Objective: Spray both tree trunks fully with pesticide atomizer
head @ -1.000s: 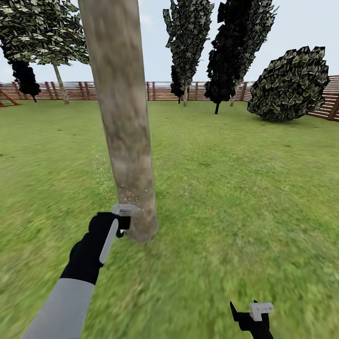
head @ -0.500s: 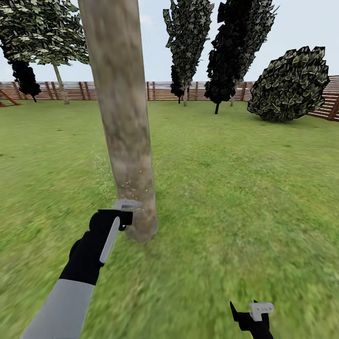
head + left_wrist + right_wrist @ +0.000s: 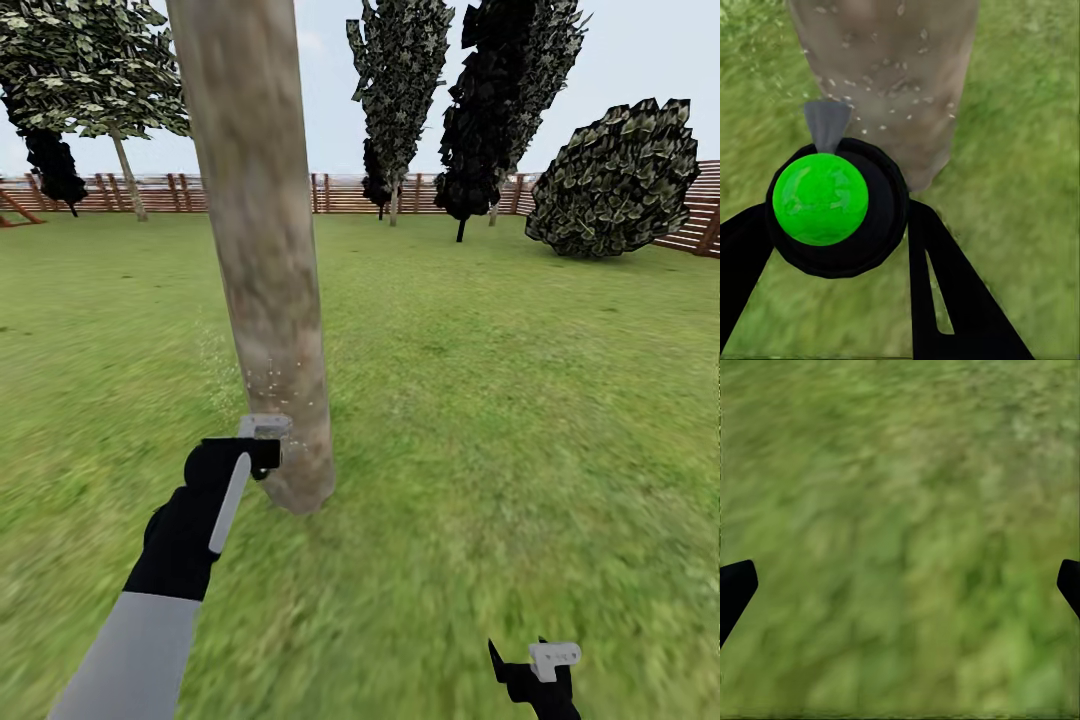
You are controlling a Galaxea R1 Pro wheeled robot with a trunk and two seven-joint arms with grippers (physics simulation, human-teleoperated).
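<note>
My left gripper is clamped on the sprayer, misting the first trunk low down; upper trunk and second tree left; right gripper hangs wide apart, empty.

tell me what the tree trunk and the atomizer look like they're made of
Tree trunk: rough matte bark, judging by its mottled grey-brown streaks, dotted with pale spray flecks. Atomizer: probably plastic, with a glossy green body showing soft highlights, a matte black collar and a dull grey nozzle.
</note>
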